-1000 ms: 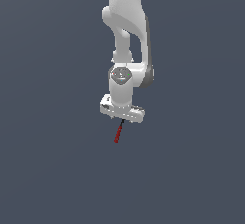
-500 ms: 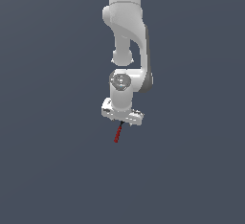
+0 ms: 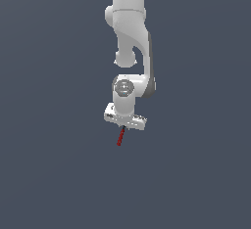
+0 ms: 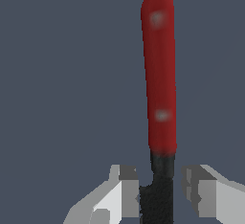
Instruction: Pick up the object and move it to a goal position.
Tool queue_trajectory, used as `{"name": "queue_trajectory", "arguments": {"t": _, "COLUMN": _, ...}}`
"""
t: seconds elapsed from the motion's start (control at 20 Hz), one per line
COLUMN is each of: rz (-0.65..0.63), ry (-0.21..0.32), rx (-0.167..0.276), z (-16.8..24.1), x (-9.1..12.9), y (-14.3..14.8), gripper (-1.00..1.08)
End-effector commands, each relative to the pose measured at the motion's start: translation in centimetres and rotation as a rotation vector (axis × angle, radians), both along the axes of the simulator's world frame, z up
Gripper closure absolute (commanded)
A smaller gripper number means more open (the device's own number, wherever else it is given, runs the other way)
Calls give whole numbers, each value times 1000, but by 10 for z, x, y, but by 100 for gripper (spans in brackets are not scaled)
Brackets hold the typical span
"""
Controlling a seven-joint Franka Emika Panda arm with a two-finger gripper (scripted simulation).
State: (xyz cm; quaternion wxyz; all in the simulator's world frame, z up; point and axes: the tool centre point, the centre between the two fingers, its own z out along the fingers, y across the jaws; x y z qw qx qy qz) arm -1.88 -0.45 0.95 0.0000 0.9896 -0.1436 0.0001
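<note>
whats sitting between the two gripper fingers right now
The black end of the stick sits between the fingers of the gripper; the wrist view shows it, red part sticking out beyond.

Stick smooth, glossy, perhaps plastic

I see the stick as glossy red along most of its length, turning black at the end nearest my gripper. The gripper's fingers are white and grey, the arm white, all against a flat slate-blue backdrop.

Plain dark slate-grey backdrop fills both views; no other non-task items visible.
</note>
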Motion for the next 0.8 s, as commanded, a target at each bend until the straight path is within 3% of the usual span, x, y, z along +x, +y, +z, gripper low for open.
{"name": "queue_trajectory", "arguments": {"t": 0.0, "rz": 1, "ry": 0, "rx": 0, "z": -2, "x": 0, "y": 1, "gripper": 108}}
{"name": "queue_trajectory", "arguments": {"t": 0.75, "rz": 0, "ry": 1, "rx": 0, "z": 13, "x": 11, "y": 5, "gripper": 108}}
